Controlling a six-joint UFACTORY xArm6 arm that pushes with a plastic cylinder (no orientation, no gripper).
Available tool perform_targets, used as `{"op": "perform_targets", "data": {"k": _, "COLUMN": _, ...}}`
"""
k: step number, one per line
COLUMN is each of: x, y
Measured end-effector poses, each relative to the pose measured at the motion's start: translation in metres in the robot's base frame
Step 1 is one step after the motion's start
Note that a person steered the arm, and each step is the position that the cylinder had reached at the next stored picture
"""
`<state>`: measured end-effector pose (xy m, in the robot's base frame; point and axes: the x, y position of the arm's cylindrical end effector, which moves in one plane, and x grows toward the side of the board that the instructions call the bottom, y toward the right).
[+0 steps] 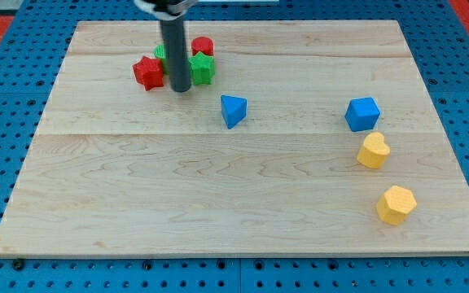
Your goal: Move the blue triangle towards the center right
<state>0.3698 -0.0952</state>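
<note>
The blue triangle lies on the wooden board, a little above the middle and slightly left of centre. My tip is down on the board to the upper left of the triangle, apart from it. The tip stands right next to a cluster of blocks: a red star to its left, a green star to its right, a red block behind, and a green block partly hidden by the rod.
A blue cube sits at the view's centre right. A yellow heart-like block lies just below it, and a yellow hexagon lower right. A blue pegboard surrounds the board.
</note>
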Motion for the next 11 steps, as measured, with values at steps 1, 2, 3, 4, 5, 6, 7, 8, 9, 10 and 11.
{"op": "perform_targets", "data": {"k": 1, "x": 0.078, "y": 0.014}}
{"op": "perform_targets", "data": {"k": 2, "x": 0.056, "y": 0.098}}
{"op": "perform_targets", "data": {"k": 3, "x": 0.018, "y": 0.145}}
{"op": "perform_targets", "data": {"k": 4, "x": 0.038, "y": 0.095}}
{"op": "perform_targets", "data": {"k": 5, "x": -0.002, "y": 0.063}}
{"op": "perform_targets", "data": {"k": 6, "x": 0.005, "y": 0.104}}
{"op": "perform_targets", "data": {"k": 7, "x": 0.009, "y": 0.156}}
{"op": "perform_targets", "data": {"k": 8, "x": -0.012, "y": 0.206}}
{"op": "perform_targets", "data": {"k": 9, "x": -0.025, "y": 0.256}}
{"op": "perform_targets", "data": {"k": 10, "x": -0.023, "y": 0.271}}
{"op": "perform_targets", "data": {"k": 11, "x": -0.046, "y": 0.196}}
